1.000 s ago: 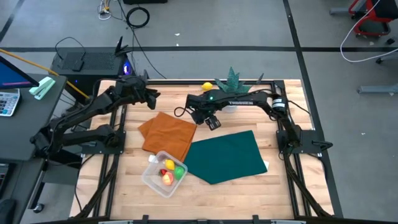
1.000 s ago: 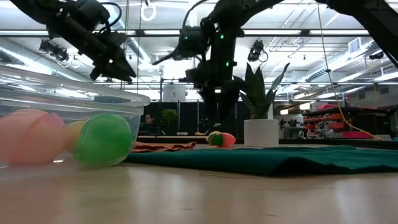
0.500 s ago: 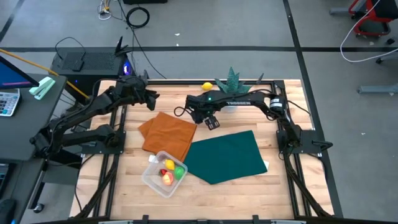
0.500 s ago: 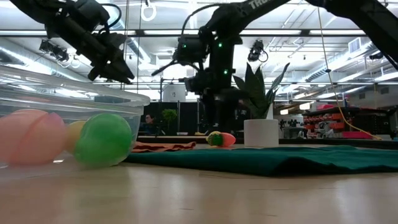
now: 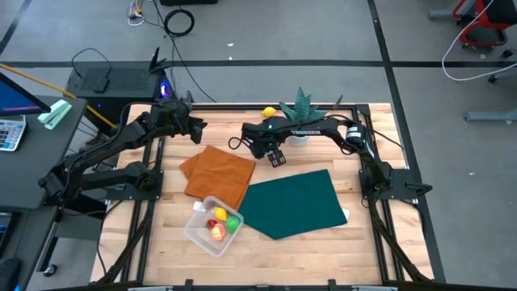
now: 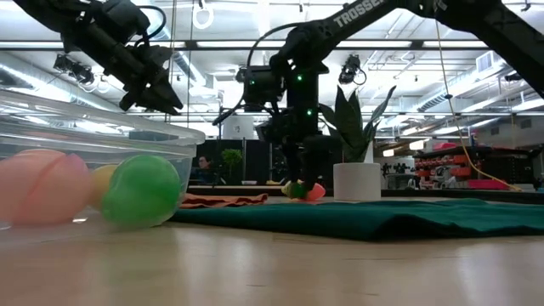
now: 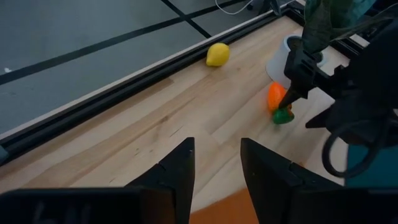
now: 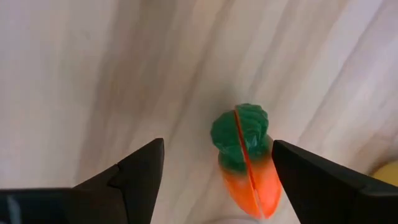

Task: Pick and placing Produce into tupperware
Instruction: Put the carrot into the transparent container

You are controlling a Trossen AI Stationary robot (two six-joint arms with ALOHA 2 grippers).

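Observation:
A small orange carrot with a green top (image 8: 244, 163) lies on the bare wood at the far middle of the table, beside the plant's white pot (image 7: 281, 59). My right gripper (image 8: 217, 147) points down over it, open, a finger on each side of the carrot and the carrot nearer one finger; in the low view the right gripper (image 6: 299, 172) stands just above the carrot (image 6: 299, 190). A yellow lemon (image 5: 269, 112) rests near the far edge. The clear tupperware (image 5: 196, 234) at the near left holds yellow, green and red-orange produce. My left gripper (image 5: 196, 127) hovers open at the far left.
An orange cloth (image 5: 216, 174) lies left of centre and a green cloth (image 5: 295, 202) spreads to the right of the tub. The spiky green plant (image 5: 303, 103) stands by the far edge, close behind my right gripper. Bare wood shows along the near edge.
My right gripper has come down toward the carrot, from well above it to just over it, and has shifted a little toward the table's right edge. The carrot has stayed where it was.

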